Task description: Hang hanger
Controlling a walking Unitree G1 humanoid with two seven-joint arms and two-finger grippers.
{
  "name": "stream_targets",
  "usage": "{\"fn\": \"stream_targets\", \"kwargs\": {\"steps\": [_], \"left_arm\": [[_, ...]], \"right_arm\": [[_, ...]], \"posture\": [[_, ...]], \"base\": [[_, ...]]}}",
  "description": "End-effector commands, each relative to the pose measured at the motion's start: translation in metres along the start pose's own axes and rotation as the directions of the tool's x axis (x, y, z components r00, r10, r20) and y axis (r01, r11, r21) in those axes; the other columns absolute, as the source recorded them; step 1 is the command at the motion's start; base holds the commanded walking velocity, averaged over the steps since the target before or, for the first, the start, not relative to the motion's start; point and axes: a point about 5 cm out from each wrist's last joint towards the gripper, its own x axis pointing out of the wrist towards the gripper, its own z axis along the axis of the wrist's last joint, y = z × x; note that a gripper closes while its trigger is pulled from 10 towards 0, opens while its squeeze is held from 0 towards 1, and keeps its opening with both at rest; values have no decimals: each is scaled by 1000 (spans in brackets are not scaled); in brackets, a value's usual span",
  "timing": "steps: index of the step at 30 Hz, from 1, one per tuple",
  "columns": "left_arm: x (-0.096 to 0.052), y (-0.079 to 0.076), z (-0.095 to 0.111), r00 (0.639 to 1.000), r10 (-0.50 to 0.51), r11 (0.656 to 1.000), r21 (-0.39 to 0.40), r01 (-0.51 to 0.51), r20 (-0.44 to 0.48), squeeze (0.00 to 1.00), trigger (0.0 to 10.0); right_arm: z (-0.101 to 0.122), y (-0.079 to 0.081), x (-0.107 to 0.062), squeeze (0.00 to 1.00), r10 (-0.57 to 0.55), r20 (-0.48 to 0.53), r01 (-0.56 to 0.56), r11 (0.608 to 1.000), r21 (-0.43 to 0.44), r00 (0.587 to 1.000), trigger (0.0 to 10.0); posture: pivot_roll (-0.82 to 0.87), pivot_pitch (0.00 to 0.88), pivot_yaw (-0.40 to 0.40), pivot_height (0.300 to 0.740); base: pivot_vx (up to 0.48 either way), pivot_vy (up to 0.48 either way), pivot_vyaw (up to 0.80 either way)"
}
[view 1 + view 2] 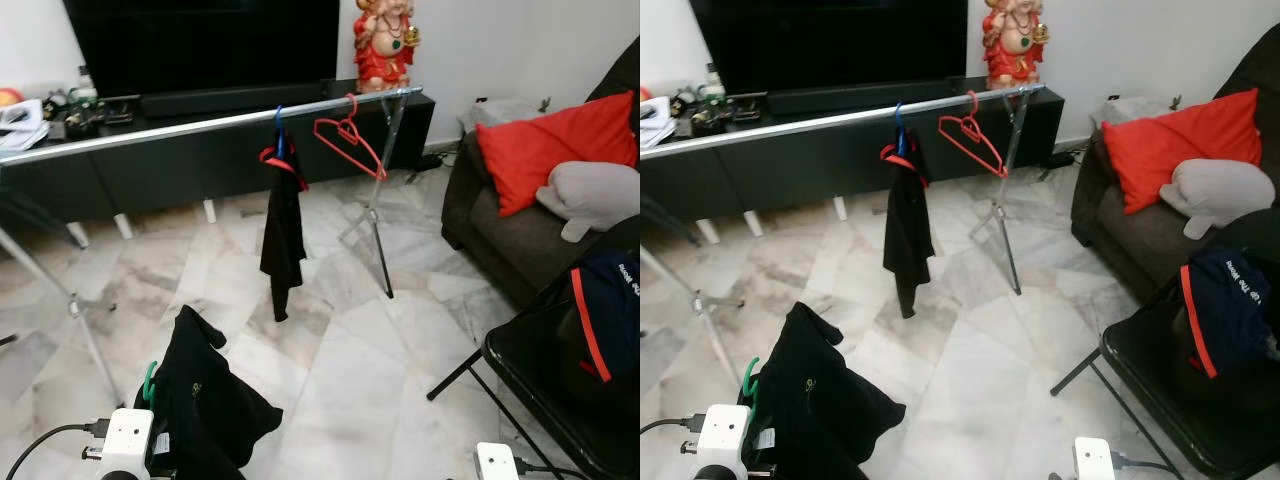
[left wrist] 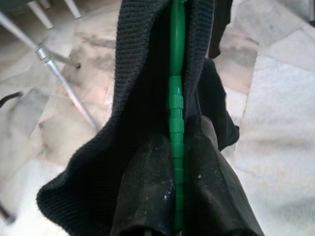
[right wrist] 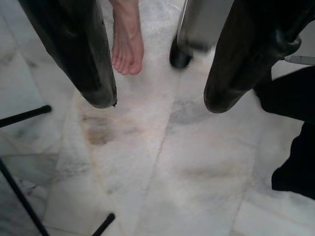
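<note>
left gripper raised low in front, fingers clamped together; right gripper hangs down, fingers apart.

The right pincer hangs over a pale marble floor, its two black fingers spread wide apart with nothing between them. Beyond them stands a person's bare foot beside a metal leg with a dark cap — perhaps a chair's. Black fabric lies at one edge; thin black legs cross the other.
</note>
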Motion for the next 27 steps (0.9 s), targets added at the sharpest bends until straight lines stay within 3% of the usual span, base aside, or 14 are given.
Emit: {"fn": "stream_targets", "kwargs": {"steps": [1,8,10,12,16,21,22,27], "left_arm": [[1,1,6,1000,5,1000,-16,-5,28,0,10000],[2,-6,21,997,-64,998,4,64,50,0,10000],[3,-10,29,993,-102,995,20,101,60,0,10000],[5,-20,51,977,-186,982,58,180,107,0,10000],[8,-24,65,970,-202,978,70,194,132,0,10000],[15,-37,86,950,-290,951,146,273,115,0,10000],[17,-45,96,932,-349,927,179,329,94,0,10000],[21,-55,111,899,-431,889,214,406,83,0,10000]], "right_arm": [[-2,-3,-1,0,-8,-6,8,1000,0,1000,10000],[1,-2,0,0,-9,13,9,1000,-10,1000,10000],[1,-2,0,0,-12,15,12,1000,-9,1000,10000],[3,-2,0,0,-10,24,11,1000,-17,1000,10000],[4,-2,0,0,-11,35,12,1000,-16,999,10000],[7,2,0,0,18,74,-17,1000,-13,997,10000],[12,5,0,0,62,104,-56,997,-58,993,10000],[20,11,-1,0,146,152,-127,984,-126,978,10000]], "posture": [[101,56,12,740],[92,58,24,740],[97,57,23,740],[104,55,23,740],[99,54,27,740],[88,56,38,740],[86,57,39,740],[70,64,46,740]], "base": [[0,0,0],[0,0,457],[0,0,800],[0,0,800],[0,0,800],[0,0,140],[0,0,0],[0,0,0]]}}
